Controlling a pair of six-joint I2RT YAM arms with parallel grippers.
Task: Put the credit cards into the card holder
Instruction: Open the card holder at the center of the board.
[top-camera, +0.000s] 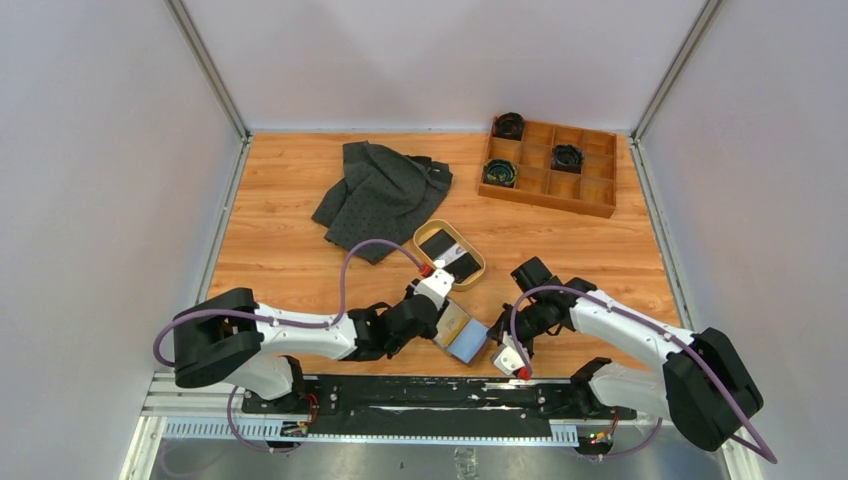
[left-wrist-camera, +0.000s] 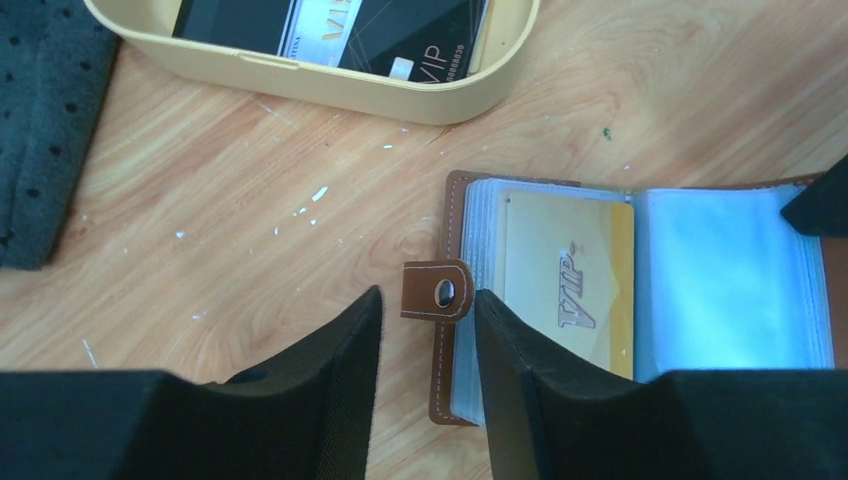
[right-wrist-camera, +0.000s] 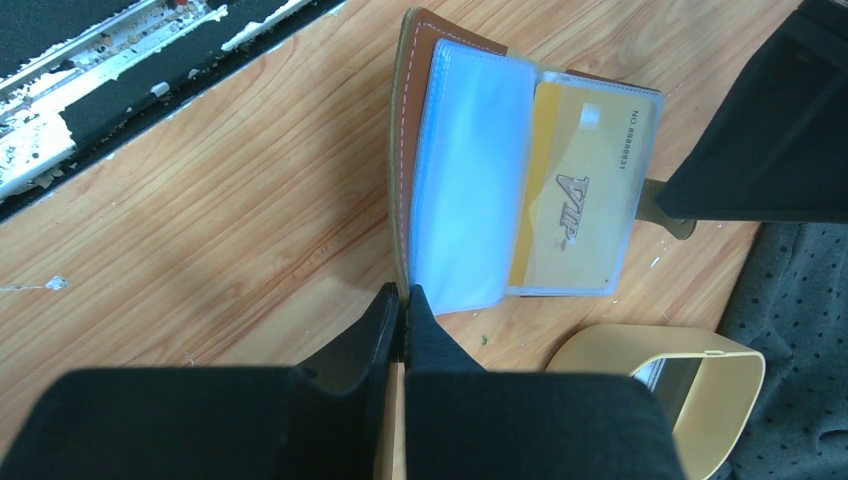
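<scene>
The cards are thin, stiff and slick. We judge them light and awkward to lift off a flat floor, so the best hold is across a short edge, or after tipping one up against a wall. Several dark ones and a pale one lie overlapped in the tray, which sits at 12 o'clock from the holder in the top view.

The holder lies open on the counter, near its front edge, with its clear sleeves fanned. One gold card is already in a sleeve. The leather is soft and the sleeves are floppy, so we expect it to slide or fold shut unless it is pinned.

Its snap tab sticks out at 9 o'clock, and the left end effector straddles it with its fingers partly spread. The right end effector is pressed together with the edge of the holder's leather cover between its fingers. Its tips are at the holder's 3 o'clock edge.

A dark cloth lies at 11 o'clock from the tray, and a wooden box at 2 o'clock.
</scene>
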